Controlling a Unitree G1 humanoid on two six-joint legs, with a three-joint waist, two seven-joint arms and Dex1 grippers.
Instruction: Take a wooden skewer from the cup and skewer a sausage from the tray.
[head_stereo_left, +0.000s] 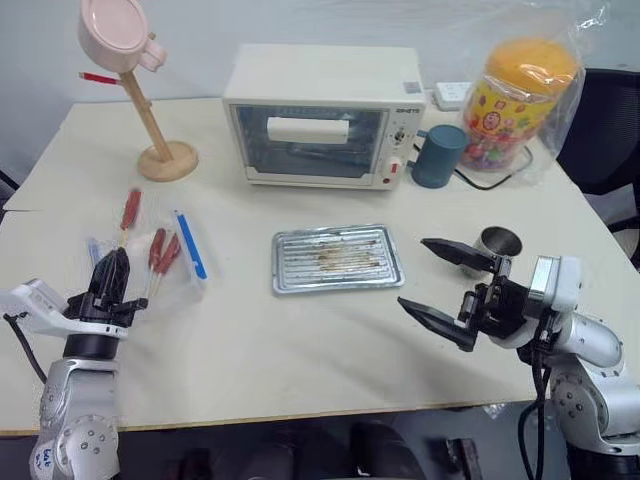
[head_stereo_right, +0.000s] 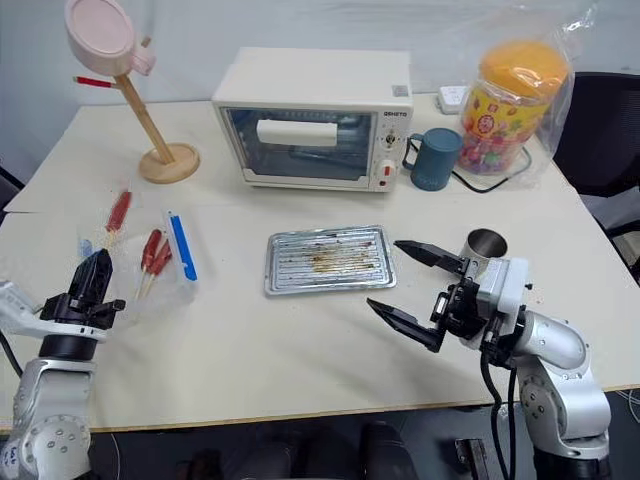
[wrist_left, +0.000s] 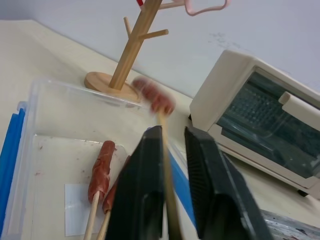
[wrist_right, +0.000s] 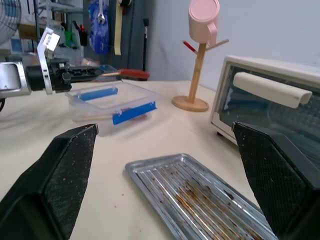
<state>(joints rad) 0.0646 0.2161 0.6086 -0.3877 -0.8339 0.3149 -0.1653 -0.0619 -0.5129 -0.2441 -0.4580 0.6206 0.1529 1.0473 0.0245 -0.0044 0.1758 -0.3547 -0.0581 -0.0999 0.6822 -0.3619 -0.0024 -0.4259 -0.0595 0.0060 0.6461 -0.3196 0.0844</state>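
The left gripper (wrist_left: 172, 200) pinches a light, brittle wooden skewer (wrist_left: 166, 175) low on its shaft, sausage (wrist_left: 154, 96) at its tip, over the clear box (head_stereo_left: 165, 275) near the table's (head_stereo_left: 300, 350) left edge, while the right gripper (head_stereo_left: 445, 285) gapes empty.

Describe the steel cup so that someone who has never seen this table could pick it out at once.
Start at the white toaster oven at the back of the table, then drop to the metal tray in front of it. The cup stands just right of that tray, near the right gripper. Unlike the dark teal mug beside the oven, it is shiny grey steel with no handle.
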